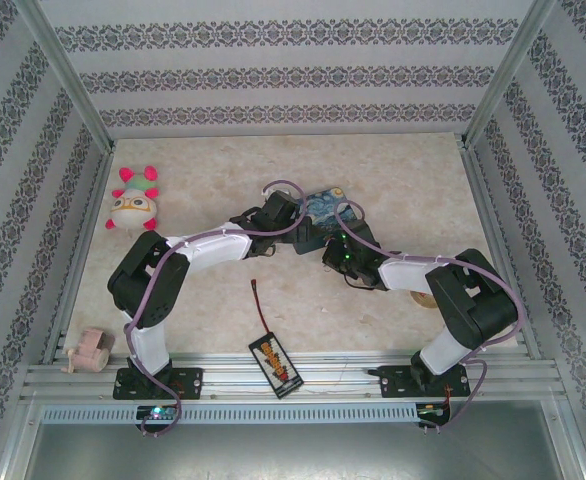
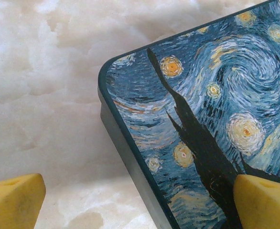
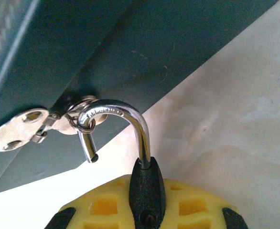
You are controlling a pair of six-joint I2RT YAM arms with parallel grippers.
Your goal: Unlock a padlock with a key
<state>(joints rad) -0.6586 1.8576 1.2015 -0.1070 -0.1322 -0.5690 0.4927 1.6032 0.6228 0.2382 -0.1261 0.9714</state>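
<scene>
So the right gripper [image 3: 147,212] is clamped tight on the dark body of the padlock [image 3: 146,183], holding it upright just beside the near-right side of the tin [image 2: 202,119], roughly mid-table. Makes sense, since pinning the body stops it from spinning around. The shackle [image 3: 130,119] looks popped to me: its short end hangs free outside the body, so I'd guess the unlocking is basically done.

A little ring [image 3: 77,123] is threaded on the shackle, with what looks like a metal hasp off to the left, fixed to the tin's wall. Can't see the keyhole, it's hidden.

The left gripper [image 2: 137,205] has its fingers wide apart and is holding nothing. It straddles the tin's corner, one yellow tip [image 2: 264,200] over the painted lid and the other over the table [image 2: 44,71]. My read is it's parked there to steady the tin.
</scene>
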